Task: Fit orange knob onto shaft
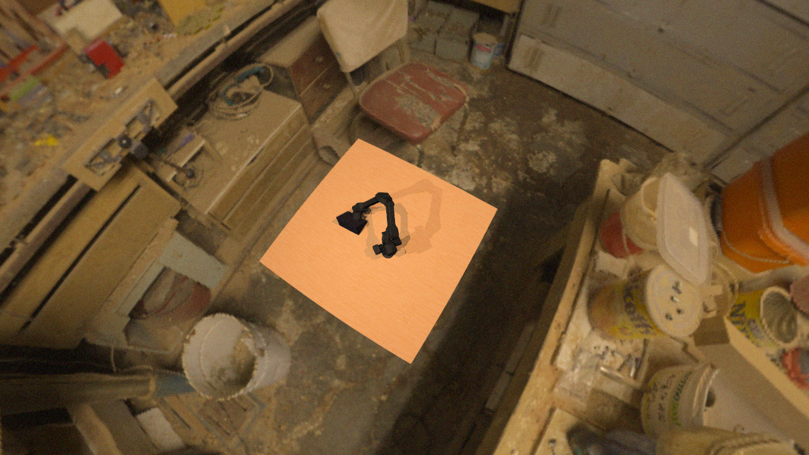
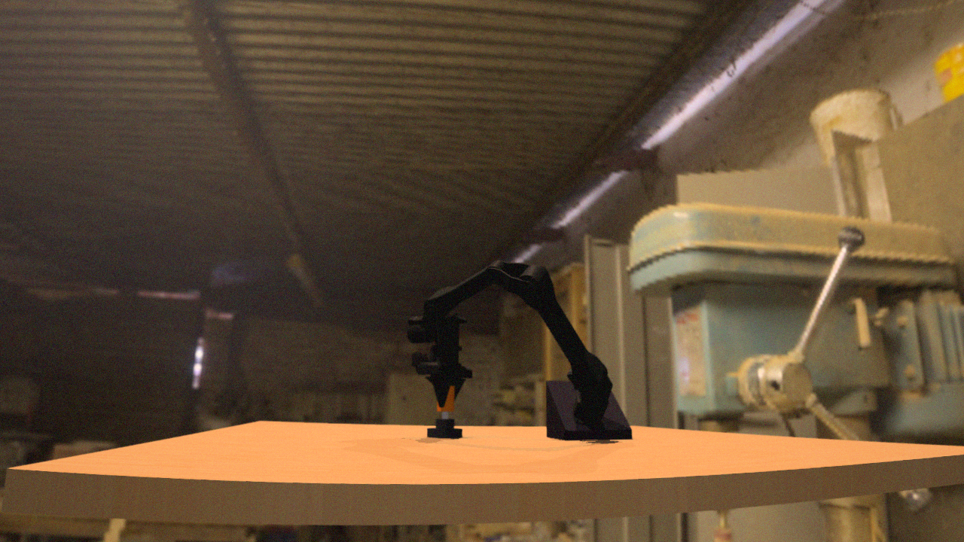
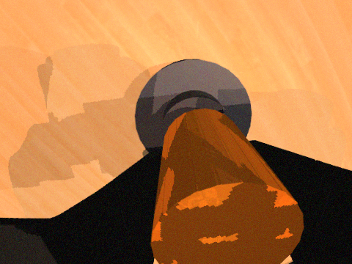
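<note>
My gripper [image 2: 446, 404] [image 3: 204, 154] is shut on the orange knob [image 2: 449, 397] [image 3: 224, 216], with a black finger on each side of it. The knob is upright above the round dark pedestal [image 2: 444, 432] [image 3: 191, 75], its narrow end down. In the exterior view a short piece of the silver shaft [image 2: 444, 415] shows between the knob's lower end and the pedestal. The knob's hole, the shaft's top and the shaft's flat side are hidden. I cannot tell whether the shaft's tip is inside the hole. In the top view the arm covers knob and pedestal.
The pedestal stands on the square wooden table top [image 1: 361, 299] [image 2: 269, 464]. The arm's dark wedge-shaped base [image 1: 350, 222] [image 2: 558, 414] stands on the same table, to the right of the pedestal in the exterior view. Arm shadows lie across the wood.
</note>
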